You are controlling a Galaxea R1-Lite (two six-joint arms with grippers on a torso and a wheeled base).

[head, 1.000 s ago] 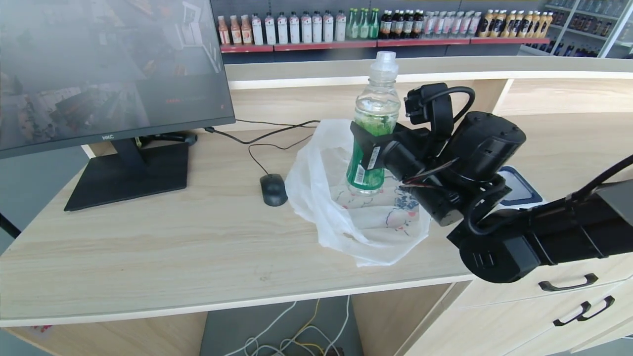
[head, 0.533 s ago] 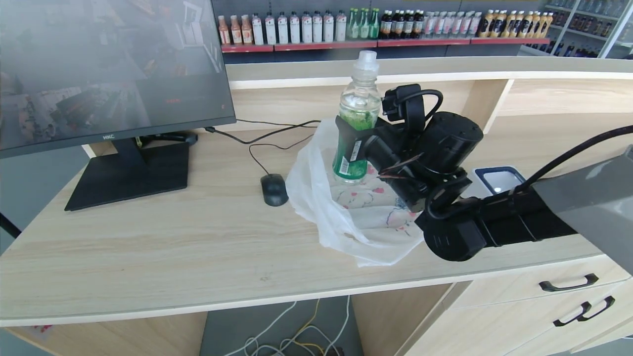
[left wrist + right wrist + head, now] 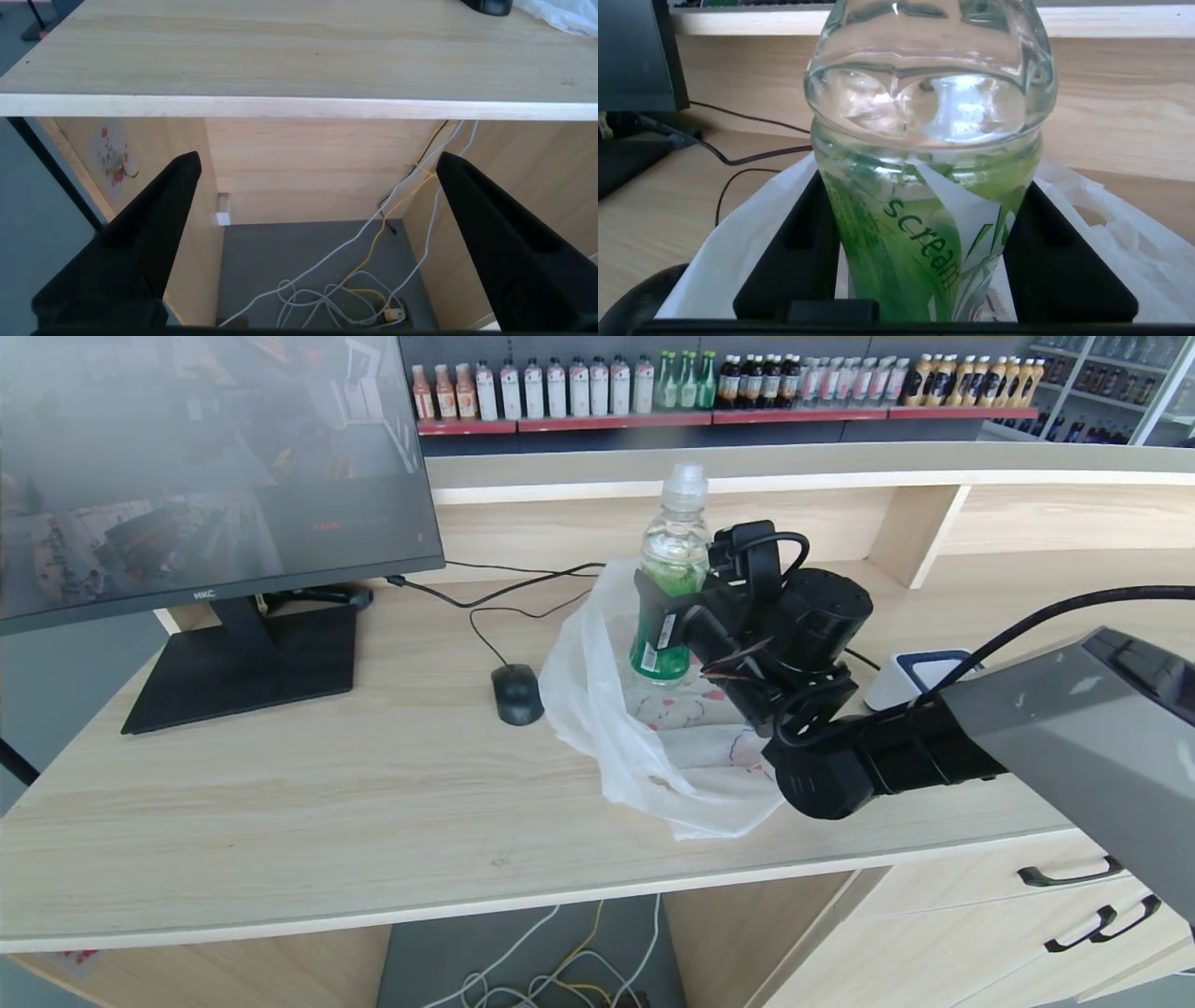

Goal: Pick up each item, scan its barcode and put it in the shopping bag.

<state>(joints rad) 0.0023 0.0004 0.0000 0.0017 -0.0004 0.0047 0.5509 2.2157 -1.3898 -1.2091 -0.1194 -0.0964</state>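
Currently, by judgement, the bagging step is in hand. The right gripper pinches the green-labelled drink bottle at mid-body and holds it upright over the open mouth of the white shopping bag on the wooden counter. Whether the bottle's base sits below the bag rim cannot be told. The barcode scanner stands on the counter to the right of the bag, apart from the bottle.

The next move calls for a straight, centred descent until the base is supported, then release. The thin bag wall could fold inward.

The right wrist view adds detail: black fingers bear on both sides of the label, with bag film beneath. The left wrist view adds the left gripper, spread wide and empty, low before the counter's front edge, facing loose cables underneath.
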